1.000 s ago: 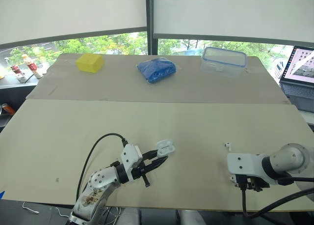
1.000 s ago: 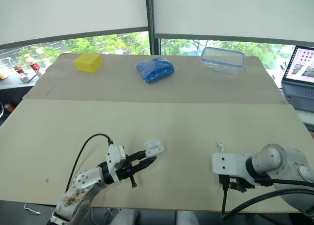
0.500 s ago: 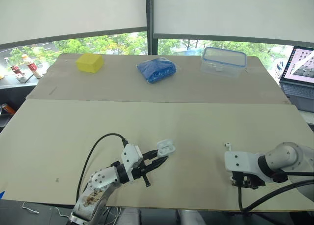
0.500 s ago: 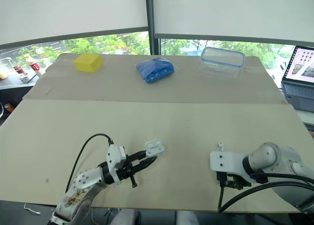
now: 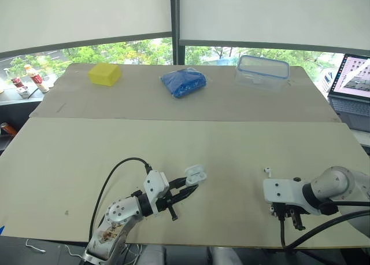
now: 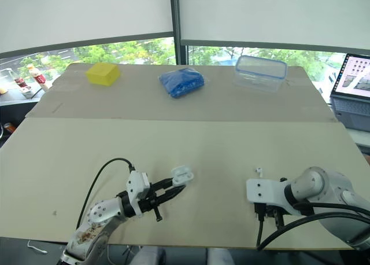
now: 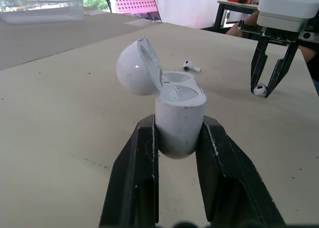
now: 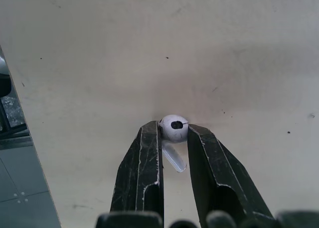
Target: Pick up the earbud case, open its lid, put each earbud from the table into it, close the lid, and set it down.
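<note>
The white earbud case (image 7: 177,113) is upright with its lid tipped open, and my left gripper (image 7: 178,126) is shut on its lower body. In the head views the case (image 5: 195,173) is held just above the table at the front left of centre. One earbud (image 8: 173,128) lies on the table near the front edge, and my right gripper (image 8: 173,131) points down at it with both fingertips pressed against its round head. The left wrist view shows that right gripper (image 7: 264,91) closed to a V around the earbud (image 7: 259,90). A second earbud (image 5: 267,171) lies loose on the table just behind the right gripper (image 5: 296,220).
At the back of the table (image 5: 231,155) are a yellow sponge (image 5: 104,74), a blue bundle (image 5: 184,82) and a clear lidded container (image 5: 262,71). An open laptop (image 5: 352,83) stands at the far right. The table's front edge runs close below both grippers.
My right gripper has closed around the earbud near the front edge. The left gripper and the case have stayed put.
</note>
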Robot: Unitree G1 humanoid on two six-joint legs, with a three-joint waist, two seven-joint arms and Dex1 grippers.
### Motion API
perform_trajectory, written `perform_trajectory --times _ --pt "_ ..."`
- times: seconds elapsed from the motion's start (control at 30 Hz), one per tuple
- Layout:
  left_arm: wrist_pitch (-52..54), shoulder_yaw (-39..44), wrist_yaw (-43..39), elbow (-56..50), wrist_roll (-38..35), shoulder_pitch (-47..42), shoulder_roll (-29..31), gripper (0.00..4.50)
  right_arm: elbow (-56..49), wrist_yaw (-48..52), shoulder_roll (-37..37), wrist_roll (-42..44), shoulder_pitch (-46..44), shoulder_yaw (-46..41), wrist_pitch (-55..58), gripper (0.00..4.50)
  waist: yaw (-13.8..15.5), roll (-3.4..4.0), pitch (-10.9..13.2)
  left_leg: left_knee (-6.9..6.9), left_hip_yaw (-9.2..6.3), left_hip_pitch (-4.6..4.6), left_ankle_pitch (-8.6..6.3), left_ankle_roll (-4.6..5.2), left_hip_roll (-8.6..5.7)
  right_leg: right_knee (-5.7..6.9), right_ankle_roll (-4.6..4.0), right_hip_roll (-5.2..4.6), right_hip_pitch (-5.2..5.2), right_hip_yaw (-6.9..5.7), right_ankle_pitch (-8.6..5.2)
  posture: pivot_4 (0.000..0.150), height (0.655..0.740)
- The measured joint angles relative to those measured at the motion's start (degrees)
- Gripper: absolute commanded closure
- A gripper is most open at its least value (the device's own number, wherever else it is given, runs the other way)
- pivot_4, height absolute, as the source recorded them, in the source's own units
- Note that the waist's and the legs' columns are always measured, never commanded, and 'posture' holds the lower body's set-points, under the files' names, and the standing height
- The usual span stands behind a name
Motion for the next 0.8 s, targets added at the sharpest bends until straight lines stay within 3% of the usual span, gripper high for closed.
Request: perform_trajectory --times 0.2,0.33,0.47,0.6,0.8 --pt "-0.11 0.03 -0.11 1.16 0.01 -0.75 -0.65 3.97 0.04 -0.65 0.39 3.15 2.4 -5.91 0.32 4.15 0.05 0.01 0.01 0.0 0.0 -0.03 0.0 0.0 -0.01 0.0 0.0 -0.01 -0.01 0.0 0.0 0.15 0.6859" --pt "-0.24 0.23 0.0 2.2 -0.01 -2.81 -1.8 3.97 -0.76 -2.27 5.64 9.24 1.15 -13.86 5.27 4.15 0.05 0.0 0.01 0.0 -0.01 -0.03 0.0 0.0 -0.01 0.01 0.0 0.01 0.0 0.0 0.0 0.15 0.6859" --pt "-0.32 0.6 0.25 4.2 -0.08 -5.92 -3.57 3.97 -2.69 -7.47 18.46 18.43 -5.17 -20.55 15.19 4.15 -0.07 -0.05 0.03 0.01 -0.03 -0.04 0.0 0.0 -0.01 0.03 -0.01 0.03 0.0 0.0 0.02 0.15 0.6859" --pt "-0.22 1.43 2.21 6.03 -0.24 -9.91 -6.99 3.97 -5.94 -18.4 38.94 29.35 -14.58 -27.44 27.77 4.15 0.03 -0.02 0.02 0.0 -0.07 -0.09 0.0 0.0 -0.05 0.07 -0.02 0.01 -0.06 -0.02 0.02 0.15 0.6859" --pt "0.64 3.39 5.16 8.52 -0.4 -13.59 -9.76 3.97 -8.64 -34.31 60.68 35.81 -20.25 -32.37 35.84 4.15 0.23 0.02 0.0 0.01 -0.11 -0.17 0.01 -0.01 -0.08 0.13 -0.01 -0.02 -0.14 -0.06 0.02 0.15 0.6859"
